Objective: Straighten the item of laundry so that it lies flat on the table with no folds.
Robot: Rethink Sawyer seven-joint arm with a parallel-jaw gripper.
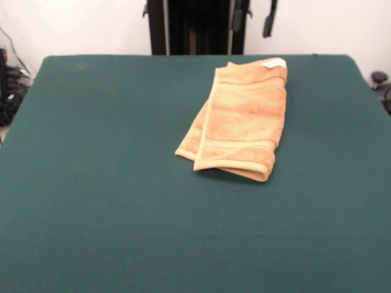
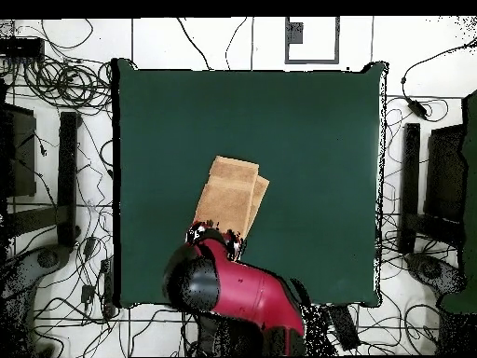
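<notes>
Your towel (image 1: 241, 119) lies folded double toward the surface's (image 1: 91, 201) one o'clock. It's soft and limp; pinch the loose upper-layer corner. The claw's state: open.

One folded towel (image 1: 242, 122) lies on one green table (image 1: 98, 183).

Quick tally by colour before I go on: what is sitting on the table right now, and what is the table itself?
Orange-tan: 1, the folded towel, with a small white tag at its far corner
Dark green: 1, the table
Red and black: 1, the robot arm over the towel's near end, seen from overhead
Total: 3
</notes>
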